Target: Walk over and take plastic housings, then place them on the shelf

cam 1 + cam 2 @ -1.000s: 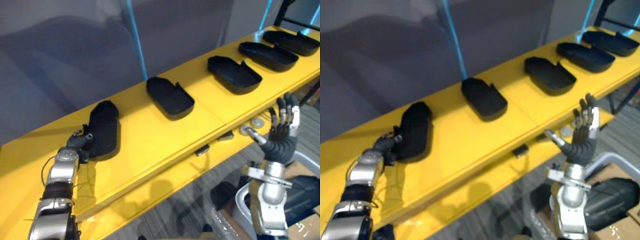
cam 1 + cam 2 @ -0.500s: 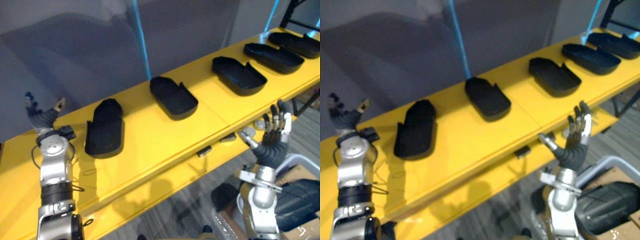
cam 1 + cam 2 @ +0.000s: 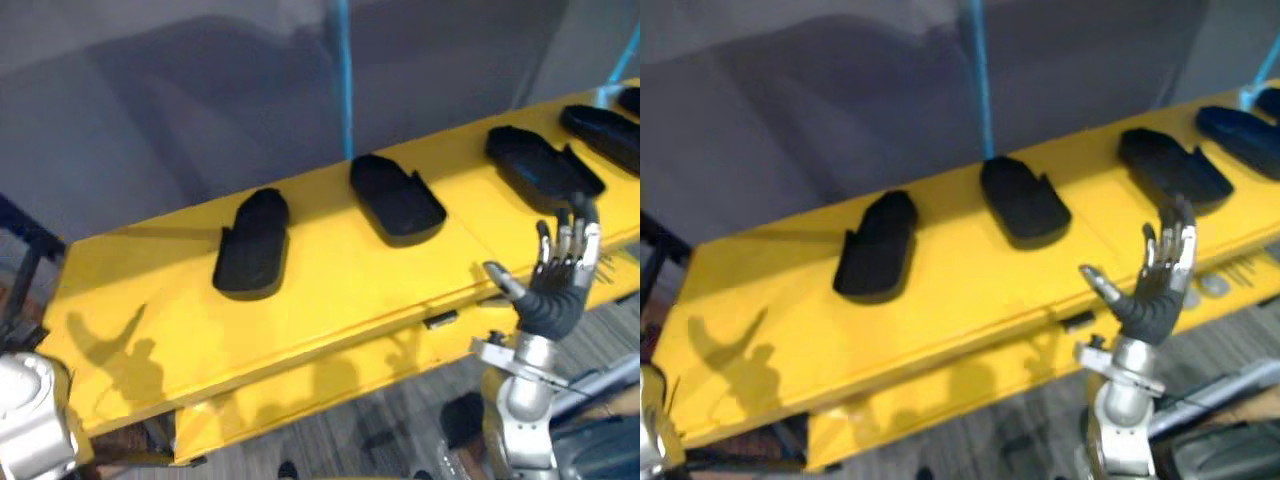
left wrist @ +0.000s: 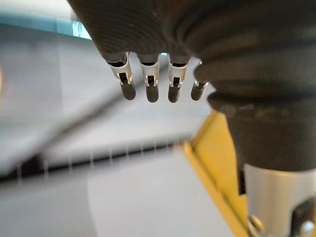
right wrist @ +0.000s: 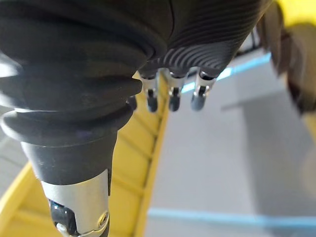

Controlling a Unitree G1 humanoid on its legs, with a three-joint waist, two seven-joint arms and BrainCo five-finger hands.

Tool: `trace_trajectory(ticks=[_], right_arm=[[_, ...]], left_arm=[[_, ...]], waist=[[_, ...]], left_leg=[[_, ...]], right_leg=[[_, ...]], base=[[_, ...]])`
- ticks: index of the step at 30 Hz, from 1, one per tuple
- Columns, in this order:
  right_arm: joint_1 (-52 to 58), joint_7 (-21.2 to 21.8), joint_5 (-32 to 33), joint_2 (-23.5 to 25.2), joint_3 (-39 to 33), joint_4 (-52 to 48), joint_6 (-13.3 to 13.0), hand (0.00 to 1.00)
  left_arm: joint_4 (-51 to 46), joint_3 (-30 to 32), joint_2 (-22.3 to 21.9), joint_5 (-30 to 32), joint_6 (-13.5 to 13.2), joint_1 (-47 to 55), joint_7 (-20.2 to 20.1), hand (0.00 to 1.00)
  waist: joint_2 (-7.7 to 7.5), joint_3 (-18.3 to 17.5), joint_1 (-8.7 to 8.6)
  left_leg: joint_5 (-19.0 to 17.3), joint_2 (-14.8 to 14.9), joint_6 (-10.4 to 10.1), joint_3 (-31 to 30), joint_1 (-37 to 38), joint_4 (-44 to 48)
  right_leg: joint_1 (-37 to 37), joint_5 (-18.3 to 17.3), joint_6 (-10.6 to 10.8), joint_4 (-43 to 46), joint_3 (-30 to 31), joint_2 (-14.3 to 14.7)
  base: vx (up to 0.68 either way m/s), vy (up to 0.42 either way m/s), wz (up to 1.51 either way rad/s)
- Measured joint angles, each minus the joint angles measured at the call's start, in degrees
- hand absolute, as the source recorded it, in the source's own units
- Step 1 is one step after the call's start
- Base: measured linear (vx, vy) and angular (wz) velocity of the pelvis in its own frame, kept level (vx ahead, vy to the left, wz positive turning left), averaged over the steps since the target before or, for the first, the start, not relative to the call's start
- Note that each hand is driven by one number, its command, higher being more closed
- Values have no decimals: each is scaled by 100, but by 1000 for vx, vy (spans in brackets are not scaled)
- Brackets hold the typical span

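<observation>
Several black plastic housings lie in a row on the yellow shelf [image 3: 330, 290]: one at the left [image 3: 251, 245], one in the middle [image 3: 397, 195], and further ones at the right [image 3: 541, 162]. My right hand [image 3: 557, 283] is raised in front of the shelf's front edge, open, fingers straight up, holding nothing. Its wrist view shows the same straight fingers [image 5: 170, 98] beside the yellow shelf. My left hand [image 4: 148, 29] is off to the left past the shelf's end, open and empty, with a yellow edge [image 4: 212, 168] beside it.
A grey wall with a blue vertical strip [image 3: 342, 80] stands behind the shelf. A dark frame [image 3: 22, 250] is at the far left. A lower yellow ledge [image 3: 970, 400] juts out under the shelf, with small round parts [image 3: 1213, 285] at its right. Grey floor lies below.
My left hand has let go of the leftmost housing, lifted off and drawn back out of the eye views. The camera has shifted. My right hand stays raised and open.
</observation>
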Motion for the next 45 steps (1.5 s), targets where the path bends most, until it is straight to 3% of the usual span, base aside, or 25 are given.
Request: trace_trajectory(ticks=[2, 10, 13, 15, 17, 18, 24, 28, 31, 35, 37, 45], right_arm=[[-174, 50, 1, 30, 241, 1, -1, 0], [-608, 172, -6, 118, 905, 137, 37, 0], [-695, 76, -248, 130, 1095, 317, 97, 0], [-726, -112, -431, 132, 1088, 406, 191, 0], [-772, -223, -509, 128, 1069, 438, 215, 0], [-969, -366, -454, 223, 441, 421, 345, 0], [-902, -349, -451, 219, 291, 299, 355, 0], [-591, -255, -357, 214, -241, -157, 356, 0], [-337, -169, -346, 215, -654, -263, 370, 0], [-66, -116, -351, 198, -1253, -508, 443, 0], [-59, -120, -346, 149, -1462, -540, 463, 0], [-41, 42, -470, -22, -1433, -559, 593, 0]], left_arm=[[-6, 367, -284, 8, -88, 404, 143, 0], [740, 796, -656, -108, -327, 1086, 77, 0], [1108, 851, -1005, -436, -747, 1061, -247, 0], [1098, 803, -1152, -759, -1185, 1058, -653, 0], [926, 603, -1221, -966, -1477, 1056, -958, 0], [-616, -306, -1445, -1384, -2067, 901, -1773, 0], [-645, -473, -1448, -1384, -2067, 912, -1782, 0], [-964, -1028, -1582, -1372, -1970, 959, -1966, 0], [-1080, -1702, -1564, -1328, -1776, 950, -2212, 0], [-1081, -2851, -1552, -1049, -1264, 760, -2740, 0], [-1007, -3254, -1507, -863, -828, 437, -3170, 0], [-224, -3490, -810, -925, 122, -337, -3546, 0]], waist=[[-36, -70, 192], [-175, -248, 518], [-250, -314, 584], [-307, -344, 667], [-324, -347, 703], [-433, -161, 518], [-452, -105, 472], [-496, 34, 405], [-592, 150, 191], [-672, 283, 10], [-687, 296, -186], [-634, 288, -210]], left_leg=[[0, -16, 0, -40, -8, -5], [92, -85, -2, -399, -124, -87], [107, -102, 1, -554, -201, -89], [108, -113, 0, -625, -212, -90], [109, -128, 0, -634, -209, -90], [123, -166, 17, -615, -201, -92], [128, -171, 23, -615, -196, -91], [149, -208, 53, -525, -190, -96], [159, -215, 72, -392, -176, -127], [118, -219, 142, -137, -168, -142], [140, -210, 127, 7, -145, -145], [155, -94, 110, 358, 25, -148]], right_leg=[[30, -8, 0, -26, -48, -6], [144, -93, 16, -11, -451, -31], [129, -197, 30, 111, -617, -51], [136, -255, 32, 180, -665, -66], [133, -276, 42, 221, -674, -91], [121, -281, 45, 300, -661, -145], [112, -281, 44, 326, -642, -153], [-4, -281, 41, 446, -508, -216], [-165, -291, 19, 594, -266, -260], [-321, -332, -49, 651, 34, -284], [-395, -326, -40, 660, 167, -281], [-393, -246, -8, 684, 406, -180]], base=[[9, -4, 13], [12, -4, 25], [2, -6, 28], [18, -8, 15], [7, -1, 4], [0, 0, 0], [0, 0, 0], [-27, 21, -11], [-49, 41, -25], [-52, 27, -29], [-7, 14, -27], [18, -12, -15]])
